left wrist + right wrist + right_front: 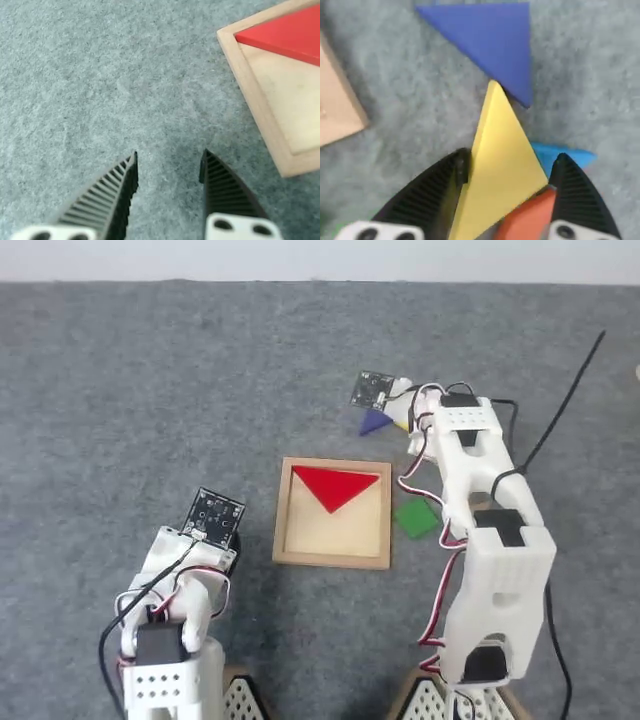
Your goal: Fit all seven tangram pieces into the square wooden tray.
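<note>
The square wooden tray lies mid-table with a red triangle in its far part. In the right wrist view, my right gripper stands open astride a yellow triangle resting partly on other pieces. A blue triangle touches the yellow triangle's tip. A light blue piece and an orange piece lie partly under it. From above, my right gripper is beyond the tray's far right corner, by the blue triangle. My left gripper is open over bare mat, beside the tray's corner.
A green piece lies on the mat just right of the tray, next to the right arm. The left arm stands left of the tray. Grey mat stretches open to the far left and behind the tray.
</note>
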You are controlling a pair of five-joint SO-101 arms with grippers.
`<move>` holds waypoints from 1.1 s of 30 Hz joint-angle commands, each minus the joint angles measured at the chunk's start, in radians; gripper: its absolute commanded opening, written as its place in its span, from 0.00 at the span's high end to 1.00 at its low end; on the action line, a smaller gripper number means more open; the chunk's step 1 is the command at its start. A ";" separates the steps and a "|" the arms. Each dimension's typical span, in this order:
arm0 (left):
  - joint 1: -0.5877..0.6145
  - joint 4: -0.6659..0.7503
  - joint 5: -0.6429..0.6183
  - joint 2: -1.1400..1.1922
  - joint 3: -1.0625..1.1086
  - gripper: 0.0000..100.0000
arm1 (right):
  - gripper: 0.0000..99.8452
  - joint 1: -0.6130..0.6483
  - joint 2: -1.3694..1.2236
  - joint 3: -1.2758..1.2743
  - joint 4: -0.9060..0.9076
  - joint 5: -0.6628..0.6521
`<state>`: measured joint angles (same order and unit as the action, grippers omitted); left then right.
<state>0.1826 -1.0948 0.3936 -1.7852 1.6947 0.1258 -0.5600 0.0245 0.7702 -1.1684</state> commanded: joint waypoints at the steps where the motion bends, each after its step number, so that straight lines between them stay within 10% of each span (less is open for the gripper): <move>1: -0.003 -0.006 -0.006 -0.012 -0.010 0.81 | 0.72 0.004 -0.050 0.052 -0.053 -0.026; 33: -0.003 -0.006 -0.006 -0.012 -0.010 0.81 | 0.97 0.039 0.097 0.147 0.740 -0.150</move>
<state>0.1826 -1.0948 0.3936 -1.7852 1.6947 0.1488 -0.5370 0.1580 1.4822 -1.3403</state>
